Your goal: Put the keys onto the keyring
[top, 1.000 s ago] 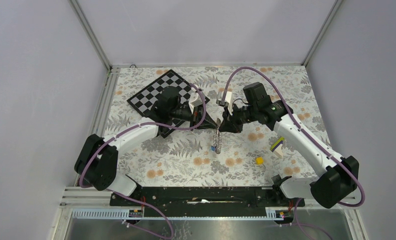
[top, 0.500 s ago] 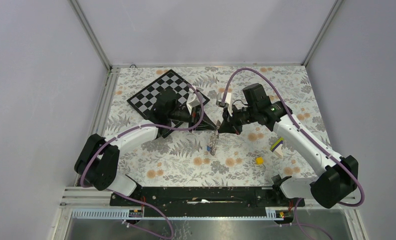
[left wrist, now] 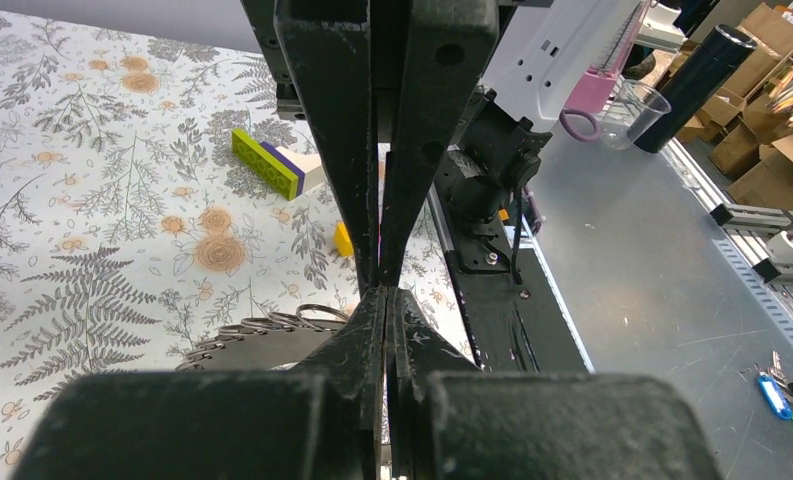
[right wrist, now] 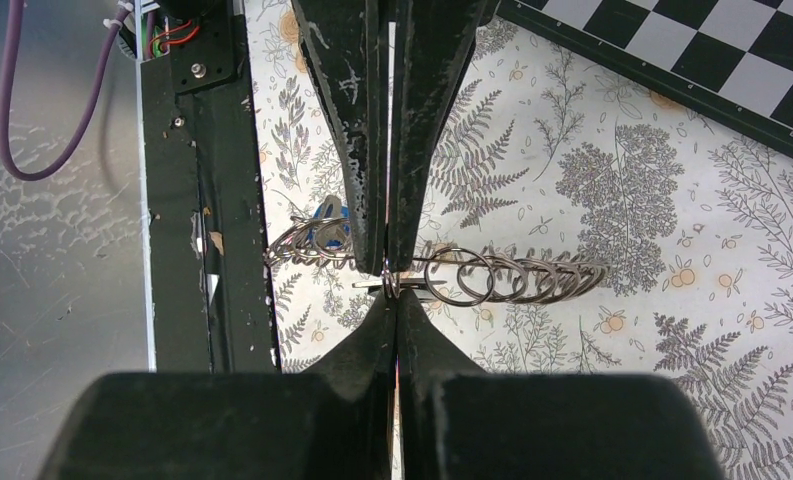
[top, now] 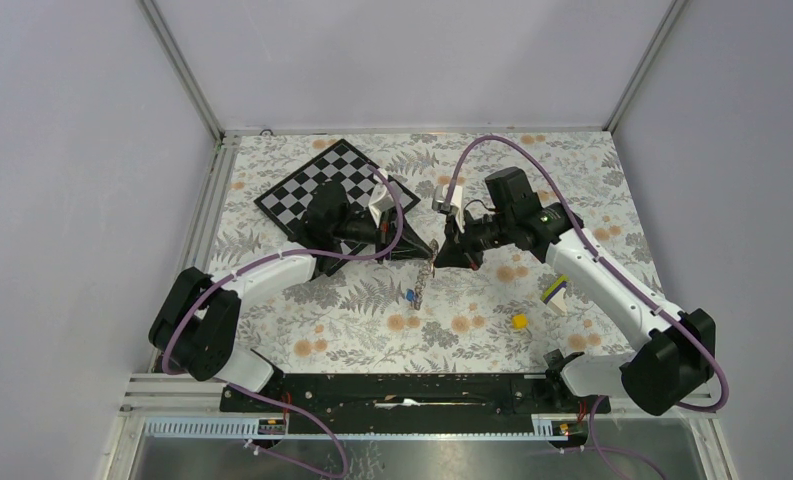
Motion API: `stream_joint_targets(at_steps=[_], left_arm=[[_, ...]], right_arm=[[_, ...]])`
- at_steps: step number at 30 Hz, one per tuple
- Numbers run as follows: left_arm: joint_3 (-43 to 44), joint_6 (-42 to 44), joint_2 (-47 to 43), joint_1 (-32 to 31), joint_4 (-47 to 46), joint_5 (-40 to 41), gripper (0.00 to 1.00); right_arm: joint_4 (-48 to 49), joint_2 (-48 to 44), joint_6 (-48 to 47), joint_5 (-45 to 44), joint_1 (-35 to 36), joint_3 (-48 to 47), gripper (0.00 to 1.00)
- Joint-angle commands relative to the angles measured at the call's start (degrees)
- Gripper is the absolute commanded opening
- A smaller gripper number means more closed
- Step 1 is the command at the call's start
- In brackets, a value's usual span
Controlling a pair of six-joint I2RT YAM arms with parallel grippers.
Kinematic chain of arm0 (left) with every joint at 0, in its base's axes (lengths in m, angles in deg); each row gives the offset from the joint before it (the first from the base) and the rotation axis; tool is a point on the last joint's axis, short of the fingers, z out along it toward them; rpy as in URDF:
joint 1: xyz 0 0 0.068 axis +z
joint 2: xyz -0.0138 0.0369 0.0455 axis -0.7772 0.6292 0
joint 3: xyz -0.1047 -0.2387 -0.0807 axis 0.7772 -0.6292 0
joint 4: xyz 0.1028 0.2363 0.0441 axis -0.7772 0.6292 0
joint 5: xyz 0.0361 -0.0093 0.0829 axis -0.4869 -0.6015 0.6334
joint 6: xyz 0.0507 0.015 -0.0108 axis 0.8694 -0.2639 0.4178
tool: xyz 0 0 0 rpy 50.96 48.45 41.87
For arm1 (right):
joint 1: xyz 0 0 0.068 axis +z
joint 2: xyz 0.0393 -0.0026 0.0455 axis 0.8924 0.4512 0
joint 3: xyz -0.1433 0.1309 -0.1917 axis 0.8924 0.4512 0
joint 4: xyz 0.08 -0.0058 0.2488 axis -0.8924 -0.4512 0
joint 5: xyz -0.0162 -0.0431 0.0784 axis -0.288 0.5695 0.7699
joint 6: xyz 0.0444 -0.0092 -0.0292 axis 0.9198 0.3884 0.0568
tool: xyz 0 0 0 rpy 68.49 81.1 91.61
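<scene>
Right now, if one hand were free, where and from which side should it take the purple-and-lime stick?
Probably at its middle, across the narrow width, coming straight down from above. The purple-and-lime stick lies flat on the table, long and thin, so its long edges give two parallel sides to pinch. The yellow cube sits apart, leaving room.

A floral cloth [top: 352, 320] is covering the table. A chessboard [top: 312, 185] is lying flat at the far left, turned diagonally. A yellow cube [top: 519, 322] is sitting at the near right. A purple-and-lime stick [top: 555, 291] is lying near it, not touching. Off the table, a clear cup [left wrist: 637, 105] is standing beside a black cylinder [left wrist: 700, 85].
</scene>
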Motion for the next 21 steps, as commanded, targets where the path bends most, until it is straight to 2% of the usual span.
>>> stream_joint_targets(at_steps=[1, 9, 21], left_arm=[[0.1, -2.6, -1.8, 0.0, -9.4, -2.2, 0.0], [-0.5, -2.8, -1.8, 0.1, -9.7, -2.1, 0.0], [-1.3, -5.4, -1.7, 0.2, -12.4, -2.0, 0.0]], right_arm=[[1.5, 0.6, 0.6, 0.0, 0.1, 0.9, 0.02], [1.8, -1.0, 0.9, -0.5, 0.1, 0.5, 0.2], [1.9, -6.3, -0.6, -2.0, -0.1, -0.4, 0.34]])
